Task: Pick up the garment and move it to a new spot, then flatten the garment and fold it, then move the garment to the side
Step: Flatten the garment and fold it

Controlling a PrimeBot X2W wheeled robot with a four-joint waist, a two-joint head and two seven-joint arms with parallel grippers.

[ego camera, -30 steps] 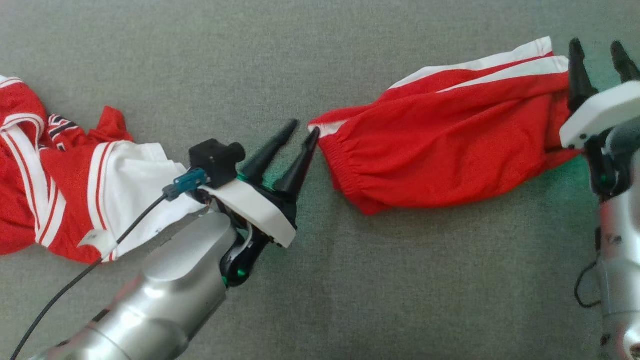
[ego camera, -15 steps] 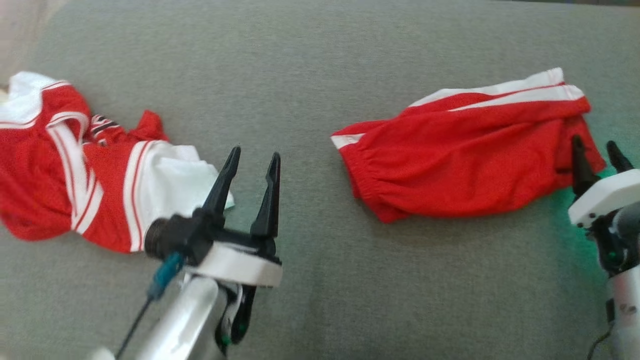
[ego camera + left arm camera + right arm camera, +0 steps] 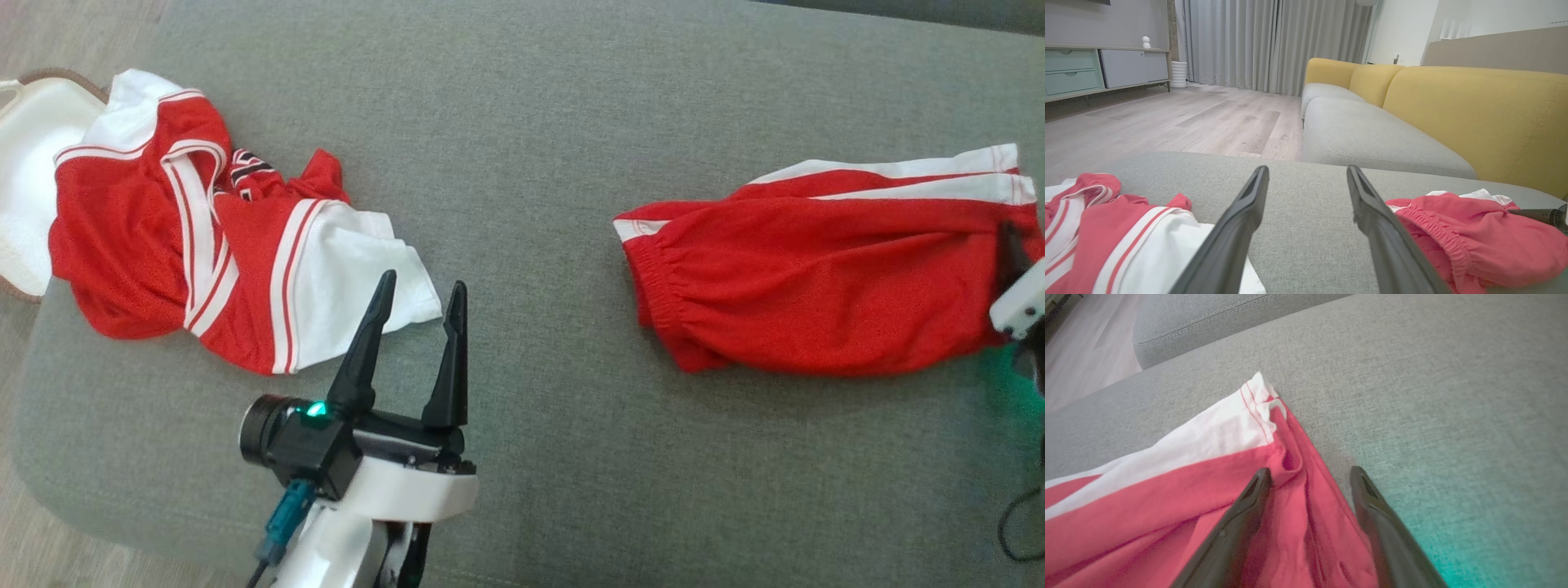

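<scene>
A grey sofa cushion point(image 3: 531, 122) seen from above carries 2 garments. Red shorts point(image 3: 816, 286) with white side stripes lie folded in half at the cushion's right end, waistband towards the cushion's middle, flat and fairly smooth, but apparently still being worked on. A crumpled red and white jersey point(image 3: 212, 253) sits at the cushion's left end, partly hanging over that edge. The left tool point(image 3: 423, 282) hovers above the cushion's near-left part, its 2 dark fingers spread and empty, tips just beside the jersey's white sleeve, probably just waiting. The right tool point(image 3: 1310, 471) is at the cushion's right end over the shorts' hem corner, fingers spread either side of the hem and pinching nothing, apparently about to grip the fabric.
</scene>
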